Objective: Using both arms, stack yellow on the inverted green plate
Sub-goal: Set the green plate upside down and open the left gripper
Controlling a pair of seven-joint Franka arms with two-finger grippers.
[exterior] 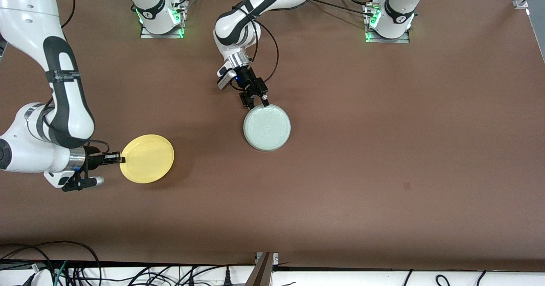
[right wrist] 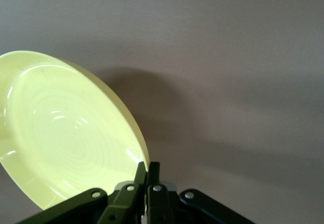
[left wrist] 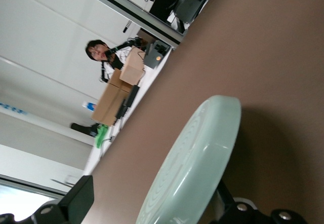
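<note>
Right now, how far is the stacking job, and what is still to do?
Done: the green plate lies upside down mid-table, and the left gripper stands open at its rim, apparently letting go. In hand: the right gripper is shut on the rim of the yellow plate, which looks lifted, toward the right arm's end of the table. Left: carrying the yellow plate over and setting it on the green one.

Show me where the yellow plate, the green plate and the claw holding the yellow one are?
yellow plate [exterior: 147,158]: front view, middle of its face.
green plate [exterior: 267,127]: front view, middle of its upturned underside.
right gripper [exterior: 119,158]: front view, fingertips pinching the yellow plate's rim.
</note>
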